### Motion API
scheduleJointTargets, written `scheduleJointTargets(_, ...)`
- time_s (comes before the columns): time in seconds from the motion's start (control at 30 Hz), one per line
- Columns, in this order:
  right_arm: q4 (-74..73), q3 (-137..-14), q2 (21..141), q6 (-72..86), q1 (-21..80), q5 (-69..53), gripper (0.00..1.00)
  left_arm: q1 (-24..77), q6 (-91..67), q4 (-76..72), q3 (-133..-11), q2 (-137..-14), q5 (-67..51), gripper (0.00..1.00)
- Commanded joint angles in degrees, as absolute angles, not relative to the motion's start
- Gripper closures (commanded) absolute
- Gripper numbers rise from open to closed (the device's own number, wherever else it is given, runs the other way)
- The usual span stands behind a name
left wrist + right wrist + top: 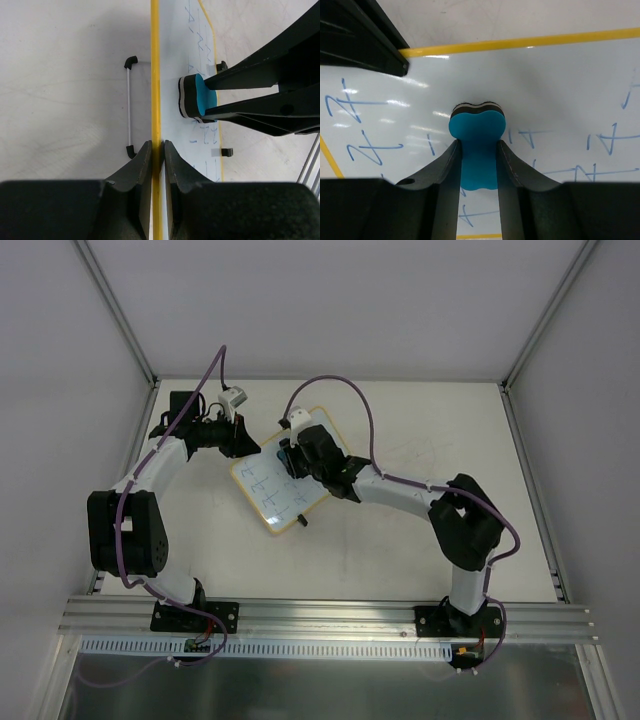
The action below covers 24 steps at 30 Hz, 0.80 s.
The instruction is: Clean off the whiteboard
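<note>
Nearest, right gripper: jaws narrowly apart, clamped on small blue foam eraser with black-and-white backing, its pad pressed to flat white, yellow-rimmed whiteboard. Board lies askew mid-way across white table, blue marks on it. Farther, left gripper: jaws nearly together, pinching board's yellow rim.

This is a robotics lab test cell, not a lived-in room: a bare white table is boxed in by plain white panels held in slim aluminium posts. Two black-and-white robot arms, the left arm and the right arm, are bolted to an aluminium rail at the table's near edge. Purple cables loop along them, and small exposed circuit boards sit wired at their bases.
</note>
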State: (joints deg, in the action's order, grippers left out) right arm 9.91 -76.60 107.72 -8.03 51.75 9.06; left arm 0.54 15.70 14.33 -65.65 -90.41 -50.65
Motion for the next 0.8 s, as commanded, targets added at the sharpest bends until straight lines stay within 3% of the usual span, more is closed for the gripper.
scheduleJointTargets(0.0, 7.9, -72.8, 107.1, -8.6, 52.7, 8.8, 0.99, 0.4, 17.7, 15.2, -65.1, -87.7, -52.1, 1.00)
scheduleJointTargets(0.43, 8.6, -79.3, 110.9, -9.5, 60.0, 6.6, 0.99, 0.4, 15.8, 15.2, -65.2, -87.5, -52.3, 1.00)
scheduleJointTargets(0.77, 5.0, -89.8, 115.5, -10.6, 60.4, 14.8, 1.00, 0.4, 15.1, 15.2, -64.6, -86.8, -51.2, 1.00)
